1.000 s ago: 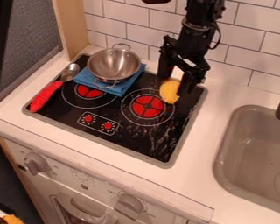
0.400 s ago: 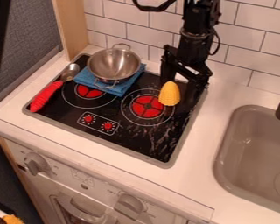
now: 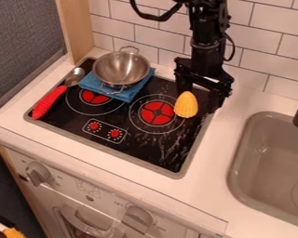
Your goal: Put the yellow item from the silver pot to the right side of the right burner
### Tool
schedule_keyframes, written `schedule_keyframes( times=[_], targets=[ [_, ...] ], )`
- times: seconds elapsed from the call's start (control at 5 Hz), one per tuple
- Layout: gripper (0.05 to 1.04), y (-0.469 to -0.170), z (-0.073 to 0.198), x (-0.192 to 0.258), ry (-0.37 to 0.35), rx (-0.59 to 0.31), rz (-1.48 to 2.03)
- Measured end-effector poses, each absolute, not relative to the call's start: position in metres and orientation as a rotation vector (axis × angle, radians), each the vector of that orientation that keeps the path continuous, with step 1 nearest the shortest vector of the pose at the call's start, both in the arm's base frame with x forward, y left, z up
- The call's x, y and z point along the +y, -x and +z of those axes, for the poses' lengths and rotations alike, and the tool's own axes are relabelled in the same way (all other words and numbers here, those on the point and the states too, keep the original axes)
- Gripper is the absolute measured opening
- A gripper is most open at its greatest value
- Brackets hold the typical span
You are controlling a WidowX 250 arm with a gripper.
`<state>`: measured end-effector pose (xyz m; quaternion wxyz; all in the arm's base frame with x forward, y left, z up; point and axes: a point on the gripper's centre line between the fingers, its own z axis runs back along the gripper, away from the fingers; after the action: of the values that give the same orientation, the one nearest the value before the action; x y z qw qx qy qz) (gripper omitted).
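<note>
On the left, the counter (image 3: 201, 190) is fitted with the black stove (image 3: 138, 151), on which the right burner (image 3: 158, 113) is set. At the right edge of that burner the corn (image 3: 186, 105) is seen, point up, its left side seemingly over the outer ring. The larger part of the task can be judged done: the corn is out of the pot and placed to the right of the burner's red centre. Whether it is meant to be set fully clear of the ring is left open; if so, a small push to the right might be needed.

Just behind the corn, the end effector (image 3: 200, 99) is held low, its fingers spread wide, with nothing seen gripped. Whether the corn is touched by the left-hand finger in the view cannot be told. What is left, it is judged, is for the arm to be drawn clear without the corn being tipped.

Farther back, the pot (image 3: 121, 69) is set on a blue cloth (image 3: 130, 93), with no corn in it.
</note>
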<state>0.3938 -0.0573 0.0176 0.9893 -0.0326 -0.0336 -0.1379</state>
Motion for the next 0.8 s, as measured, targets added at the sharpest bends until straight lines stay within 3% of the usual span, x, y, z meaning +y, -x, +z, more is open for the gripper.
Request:
schedule_keyframes(
  times=[0.2, 0.4, 0.8],
  targets=[
    [1.001, -0.396, 0.013, -0.055, 0.058, -0.098, -0.269],
    [1.001, -0.397, 0.012, -0.047, 0.003, -0.097, -0.274],
    [1.001, -0.392, 0.016, -0.045, -0.036, -0.05, -0.304]
  ],
)
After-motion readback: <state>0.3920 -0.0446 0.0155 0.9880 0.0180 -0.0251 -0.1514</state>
